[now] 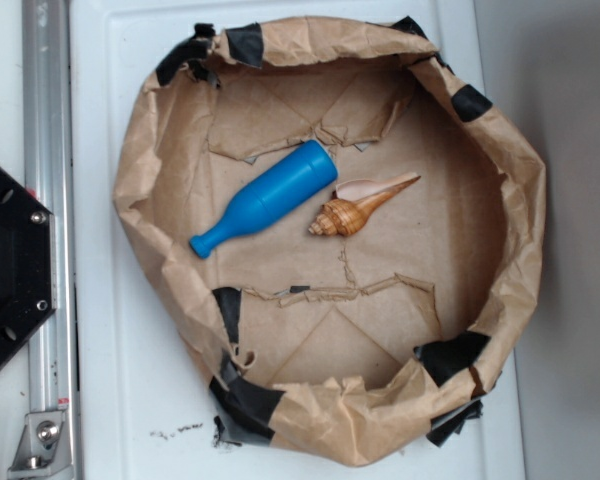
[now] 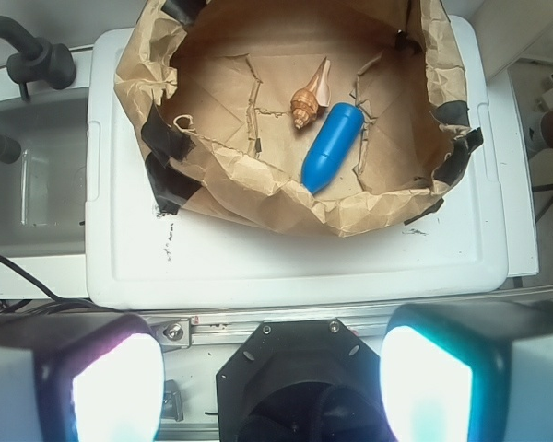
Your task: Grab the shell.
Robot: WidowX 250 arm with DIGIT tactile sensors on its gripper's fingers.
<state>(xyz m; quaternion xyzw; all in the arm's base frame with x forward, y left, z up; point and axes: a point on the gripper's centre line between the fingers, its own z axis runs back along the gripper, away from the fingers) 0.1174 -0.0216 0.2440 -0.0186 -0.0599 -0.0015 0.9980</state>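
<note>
We find the claw point(image 2: 272, 387) spread wide, holding nothing. The shell point(image 2: 310, 98) lies well ahead of it inside the paper-lined basin point(image 2: 258, 189), just beside the blue bottle point(image 2: 333, 145).

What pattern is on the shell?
Tan-and-brown stripes on the shell; clearest in the exterior view.

A round basin of crumpled brown paper point(image 1: 140, 180), patched with black tape point(image 1: 248, 400), sits on a white lid point(image 1: 100, 330). Inside it, a blue bottle point(image 1: 270, 196) lies on its side with its neck pointing to the lower left. Just beside the bottle's wide end lies the shell point(image 1: 358, 206), its pointed tail aimed to the upper right.
</note>
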